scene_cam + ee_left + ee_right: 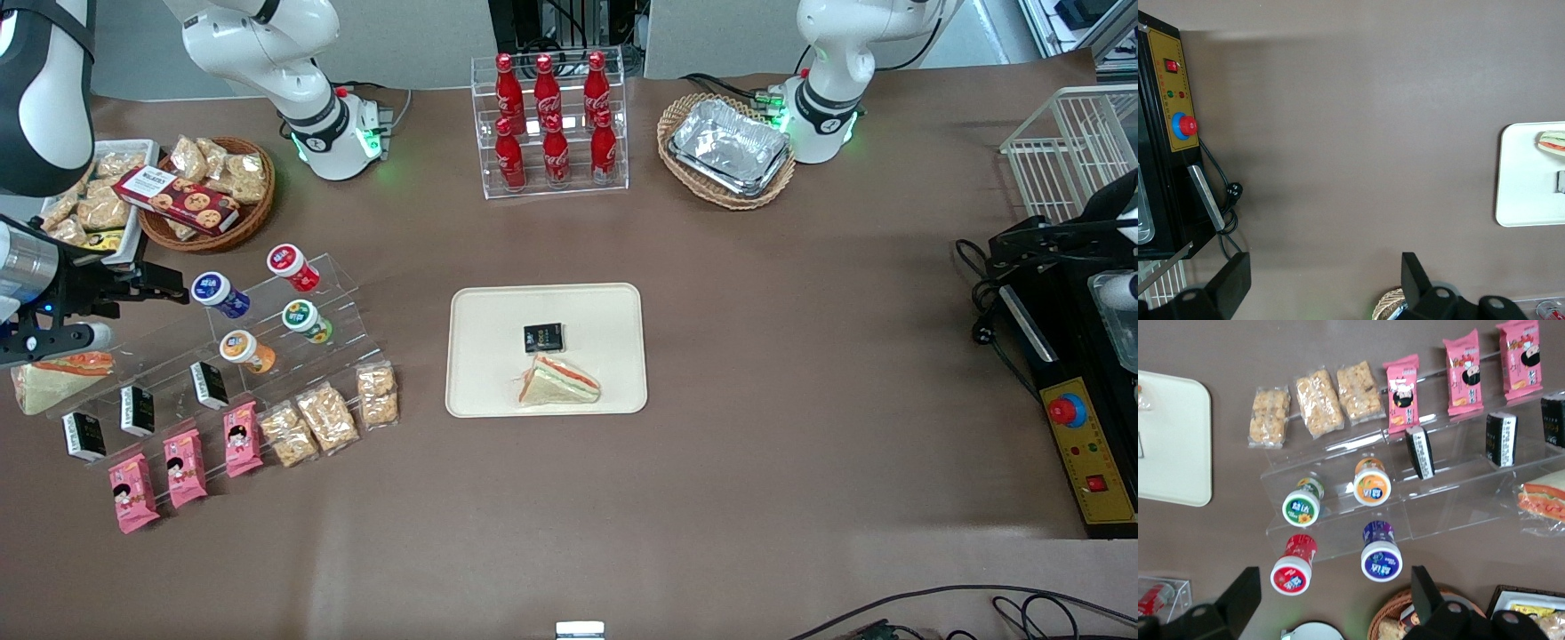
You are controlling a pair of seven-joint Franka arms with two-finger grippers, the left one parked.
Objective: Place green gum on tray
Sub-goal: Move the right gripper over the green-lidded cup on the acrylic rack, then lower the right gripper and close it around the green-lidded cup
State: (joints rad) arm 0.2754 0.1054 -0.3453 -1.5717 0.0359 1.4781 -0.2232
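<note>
One green gum (1302, 509) (shelved) near open hand (1331, 600).

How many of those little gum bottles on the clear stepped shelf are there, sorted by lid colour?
Green lid: 1, the green gum
Orange lid: 1
Blue lid: 1
Red lid: 1
Total: 4

All four rest on the clear shelf; none is on the tray yet. The tool hovers beside the blue one, fingers open, holding nothing.
</note>
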